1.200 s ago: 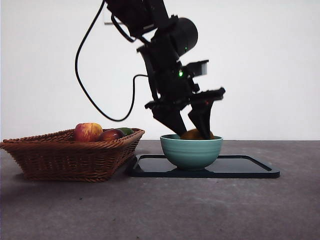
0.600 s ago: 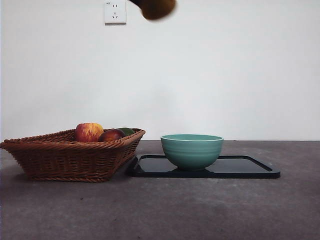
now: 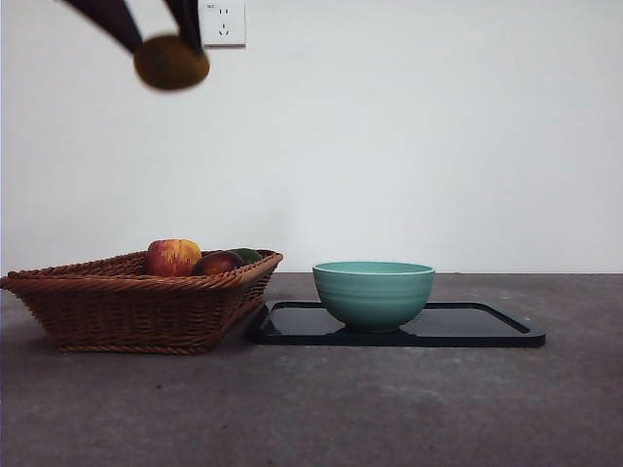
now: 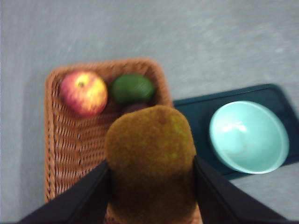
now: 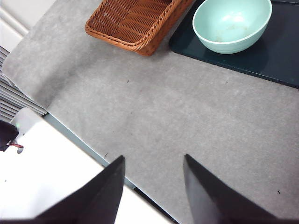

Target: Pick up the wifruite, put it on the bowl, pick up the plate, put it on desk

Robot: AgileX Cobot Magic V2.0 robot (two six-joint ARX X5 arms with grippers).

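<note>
The wifruite (image 3: 171, 62), an olive-brown oval, hangs high at the upper left, over the basket, with my left gripper (image 3: 164, 47) shut on it. In the left wrist view the wifruite (image 4: 149, 158) fills the space between the black jaws of that gripper (image 4: 150, 165). The teal bowl (image 3: 374, 292) stands empty on the plate (image 3: 487, 326), a glossy black rectangular tray; the left wrist view shows bowl (image 4: 247, 137) and plate (image 4: 196, 109) off to one side, below. My right gripper (image 5: 154, 163) is open above the bare desk (image 5: 163, 116), apart from the bowl (image 5: 232, 23).
A wicker basket (image 3: 127, 302) at the left holds a red-yellow apple (image 3: 172, 256), a dark red fruit (image 3: 216, 263) and a green fruit (image 4: 132, 88). It touches the plate's left edge. A wall socket (image 3: 224, 21) sits on the white wall behind.
One second ago the arm was down at the bowl with the fruit between its jaws. It has since risen and swung left, carrying the wifruite over the basket.
</note>
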